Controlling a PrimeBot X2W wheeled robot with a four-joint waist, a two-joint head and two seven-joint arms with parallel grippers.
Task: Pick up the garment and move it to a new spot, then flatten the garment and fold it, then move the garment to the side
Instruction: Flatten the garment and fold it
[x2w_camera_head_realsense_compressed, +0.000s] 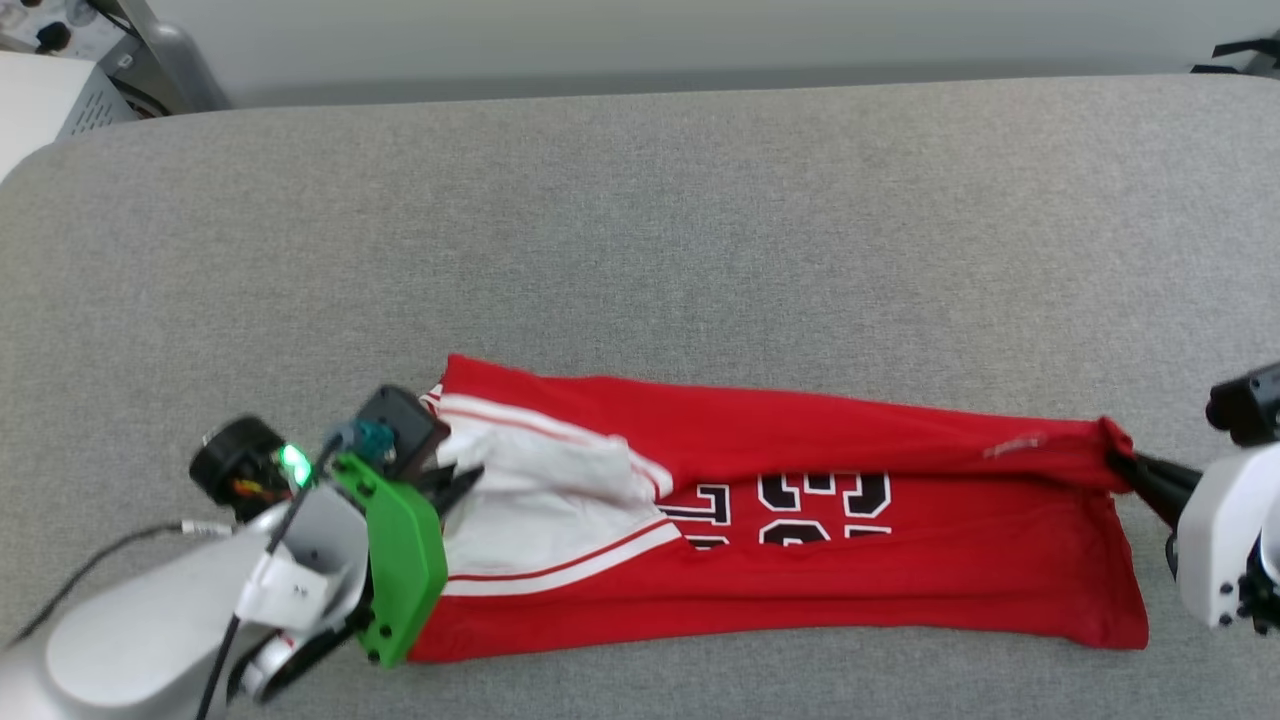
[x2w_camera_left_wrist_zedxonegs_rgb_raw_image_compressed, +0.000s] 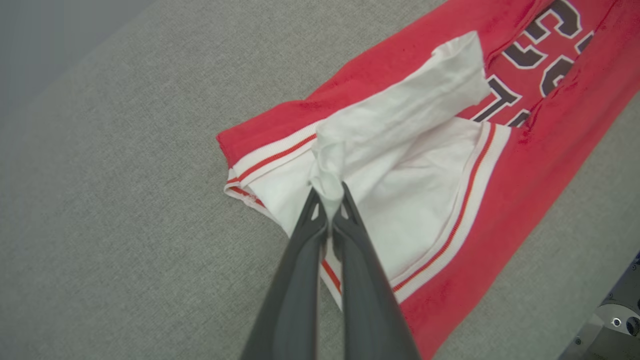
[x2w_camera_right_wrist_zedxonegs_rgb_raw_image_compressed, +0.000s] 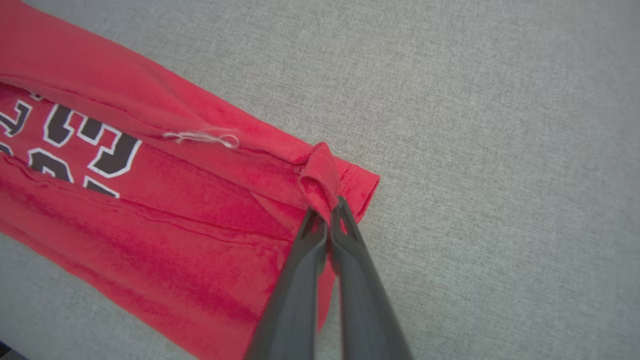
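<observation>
The garment (x2w_camera_head_realsense_compressed: 800, 560) gripped at both ends, mid-fold.

Head view: it lies in a long band on the grey fabric surface (x2w_camera_head_realsense_compressed: 640, 250), with the left gripper (x2w_camera_head_realsense_compressed: 455, 490) at the sleeve end left of the black lettering (x2w_camera_head_realsense_compressed: 800, 505) and the right gripper (x2w_camera_head_realsense_compressed: 1125, 465) far right of it. Left wrist view: fingers (x2w_camera_left_wrist_zedxonegs_rgb_raw_image_compressed: 300, 260) clamped on a white sleeve (x2w_camera_left_wrist_zedxonegs_rgb_raw_image_compressed: 400, 110) fold. Right wrist view: fingers pinched tight on a bunched hem corner (x2w_camera_right_wrist_zedxonegs_rgb_raw_image_compressed: 325, 175). I'd bring both ends down together toward the front, then let go.

Black lettering (x2w_camera_head_realsense_compressed: 825, 508) on the garment (x2w_camera_head_realsense_compressed: 900, 590) half-swallowed: a red fold (x2w_camera_head_realsense_compressed: 800, 440) over its 12 o'clock side, the white sleeve (x2w_camera_head_realsense_compressed: 540, 505) across its 9 o'clock end, unreadable. Behind the right gripper (x2w_camera_head_realsense_compressed: 1122, 467), the pale arm (x2w_camera_head_realsense_compressed: 1215, 545) runs off at 3 o'clock. Grey equipment (x2w_camera_head_realsense_compressed: 110, 70) at 11 o'clock, cropped, unidentifiable.
</observation>
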